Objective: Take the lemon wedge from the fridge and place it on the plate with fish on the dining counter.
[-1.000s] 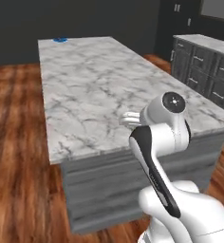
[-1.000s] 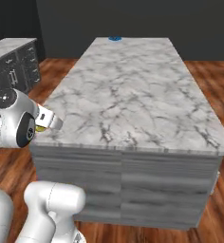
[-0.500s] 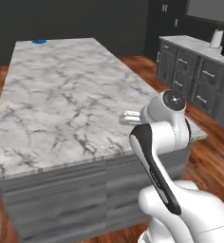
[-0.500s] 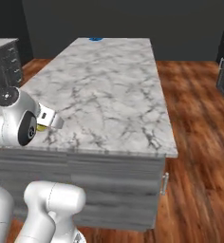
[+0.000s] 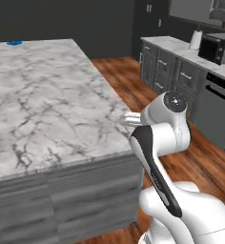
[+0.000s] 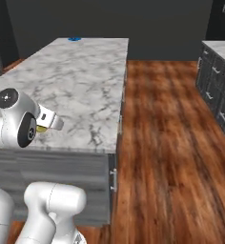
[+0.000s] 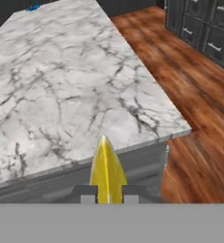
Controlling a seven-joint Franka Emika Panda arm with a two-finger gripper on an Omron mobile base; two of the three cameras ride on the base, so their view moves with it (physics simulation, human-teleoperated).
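My gripper (image 7: 109, 198) is shut on the lemon wedge (image 7: 107, 168), a yellow sliver that sticks out between the two finger tips. It hangs just off the near corner of the dining counter (image 7: 71, 80), at about the height of the marble top. The wedge (image 6: 40, 128) also peeks out beside the hand in the right base view. In the left base view the gripper (image 5: 127, 119) points at the counter's edge (image 5: 47, 109). The blue plate (image 5: 13, 43) (image 6: 75, 39) (image 7: 33, 7) lies at the counter's far end; it is too small to make out the fish. A dark tall unit (image 5: 150, 21) at the back may be the fridge.
Grey cabinets (image 5: 174, 71) with a marble top line the right side and carry a microwave (image 5: 218, 47) and a white roll (image 5: 196, 40). A wide strip of wood floor (image 6: 167, 124) runs between them and the counter. More cabinets (image 6: 219, 81) show at the right.
The whole picture has shifted in both base views: the base has moved, so the counter now lies further left and more floor shows. The gripper stays shut on the wedge.
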